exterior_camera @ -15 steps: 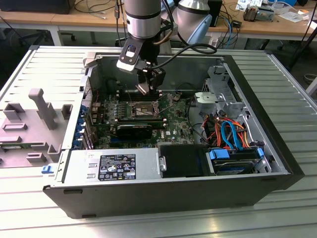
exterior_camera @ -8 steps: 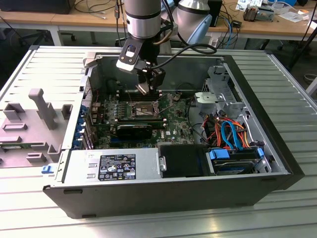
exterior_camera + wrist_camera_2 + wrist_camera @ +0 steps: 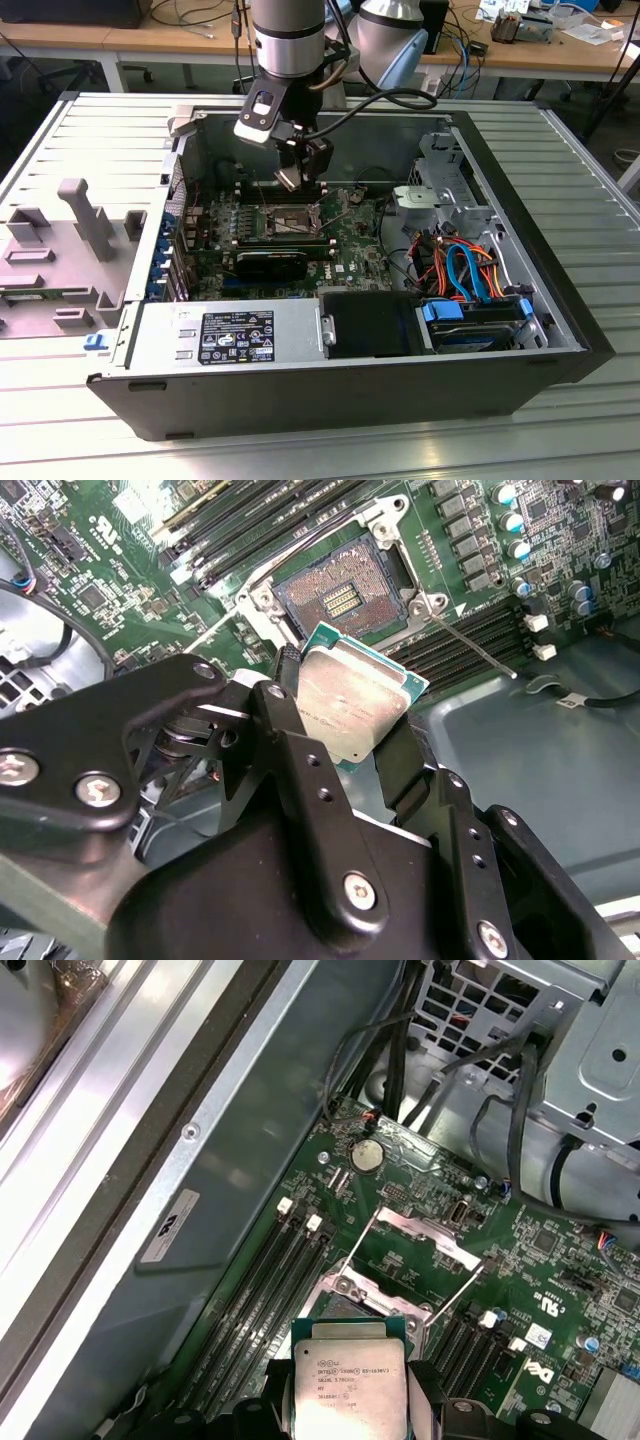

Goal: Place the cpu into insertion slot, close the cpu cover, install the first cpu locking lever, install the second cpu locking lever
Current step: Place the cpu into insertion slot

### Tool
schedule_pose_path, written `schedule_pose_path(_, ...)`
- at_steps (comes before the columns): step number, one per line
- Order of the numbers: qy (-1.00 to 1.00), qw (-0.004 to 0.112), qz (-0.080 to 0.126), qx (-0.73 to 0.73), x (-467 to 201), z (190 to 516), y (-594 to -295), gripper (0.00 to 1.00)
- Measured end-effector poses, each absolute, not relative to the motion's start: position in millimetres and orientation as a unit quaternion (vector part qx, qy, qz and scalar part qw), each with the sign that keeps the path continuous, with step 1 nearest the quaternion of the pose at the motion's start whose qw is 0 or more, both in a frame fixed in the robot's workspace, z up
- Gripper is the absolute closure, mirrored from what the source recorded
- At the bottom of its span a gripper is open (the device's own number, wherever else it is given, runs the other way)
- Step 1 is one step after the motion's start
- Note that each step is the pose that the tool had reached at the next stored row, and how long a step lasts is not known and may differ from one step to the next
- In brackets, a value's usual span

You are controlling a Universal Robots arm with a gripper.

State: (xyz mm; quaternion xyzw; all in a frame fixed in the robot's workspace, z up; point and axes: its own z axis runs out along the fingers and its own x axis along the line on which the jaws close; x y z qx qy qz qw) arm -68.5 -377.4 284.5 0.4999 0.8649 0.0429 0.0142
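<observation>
My gripper [image 3: 345, 715] is shut on the cpu [image 3: 352, 700], a flat square chip with a silver-grey top, gripped by two opposite edges. In the exterior view the gripper [image 3: 292, 176] hangs inside the open computer case, a little above and behind the insertion slot [image 3: 283, 219]. The slot [image 3: 340, 595] lies open, its dark pin field bare, just beyond the chip. In the first wrist view the cpu [image 3: 348, 1378] hides part of the slot [image 3: 345, 1305], and the cpu cover [image 3: 425, 1228] stands swung up behind it. Two thin locking levers [image 3: 470, 645] [image 3: 215, 630] stick out, unlatched.
Black memory slots [image 3: 250, 530] flank the socket on both sides. The case's rear wall [image 3: 230, 1160] is close by. A power supply [image 3: 230, 335], a drive bay with coloured cables [image 3: 465, 275] and a grey fixture [image 3: 80, 225] outside the case lie farther off.
</observation>
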Motion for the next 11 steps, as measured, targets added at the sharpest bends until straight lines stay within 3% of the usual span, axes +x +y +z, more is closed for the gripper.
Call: schedule_pose_path(11,0.859,0.015,0.043,0.509,-68.5,284.4,-377.4,0.45)
